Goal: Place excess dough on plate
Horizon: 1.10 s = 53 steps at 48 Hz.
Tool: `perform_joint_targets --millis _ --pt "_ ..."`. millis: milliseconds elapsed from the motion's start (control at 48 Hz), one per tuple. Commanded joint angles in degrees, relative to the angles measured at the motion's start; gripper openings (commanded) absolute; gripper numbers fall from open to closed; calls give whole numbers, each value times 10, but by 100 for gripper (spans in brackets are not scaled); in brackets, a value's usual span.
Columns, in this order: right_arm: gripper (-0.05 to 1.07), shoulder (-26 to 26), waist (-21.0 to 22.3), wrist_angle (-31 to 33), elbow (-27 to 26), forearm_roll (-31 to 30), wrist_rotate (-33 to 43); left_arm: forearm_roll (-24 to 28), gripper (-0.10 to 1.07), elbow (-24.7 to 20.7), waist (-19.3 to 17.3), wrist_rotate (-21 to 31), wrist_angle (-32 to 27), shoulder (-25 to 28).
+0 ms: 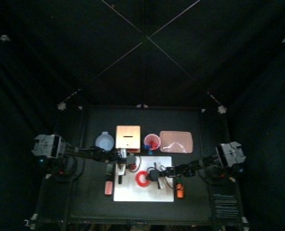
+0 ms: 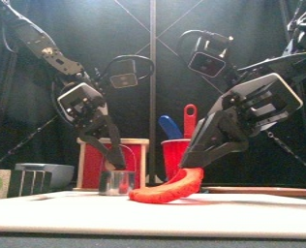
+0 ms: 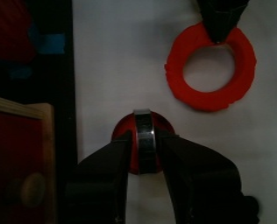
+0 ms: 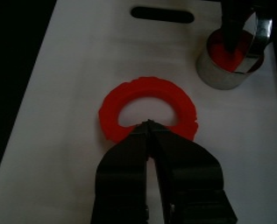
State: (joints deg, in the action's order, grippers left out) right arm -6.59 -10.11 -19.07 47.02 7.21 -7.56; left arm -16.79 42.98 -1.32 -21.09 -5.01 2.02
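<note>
A bright red ring of excess dough (image 4: 147,107) is lying on the white board (image 4: 71,79). The right gripper (image 4: 145,128), angling down, is pinching the ring's rim.

arms (image 2: 253,107): black, jointed | cables: black loops | fingers (image 4: 129,171): black, tapered, matte

One excess dough (image 4: 147,109) ring is showing, with one metal cutter (image 4: 232,57) at its 10 to 11 o'clock seen from above. One plate (image 1: 175,142), one red cup (image 1: 151,140), one tan block (image 1: 128,135) and two orange-red sticks (image 1: 109,187) (image 1: 179,189) are lying around.
</note>
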Motion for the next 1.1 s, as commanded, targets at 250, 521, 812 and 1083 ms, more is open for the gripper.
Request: perform_joint_targets --millis 250,521,812,1083 --pt "46 24 8 -7 -10 -1 -1 2 76 -6 -3 0 7 -20" --pt "63 25 14 -8 -10 0 0 17 79 -5 2 -1 40 -40" --pt "66 49 22 -11 -9 -1 -1 17 79 5 2 0 83 -71" --pt "66 97 28 -13 7 -1 -1 17 79 28 18 -1 149 -96"
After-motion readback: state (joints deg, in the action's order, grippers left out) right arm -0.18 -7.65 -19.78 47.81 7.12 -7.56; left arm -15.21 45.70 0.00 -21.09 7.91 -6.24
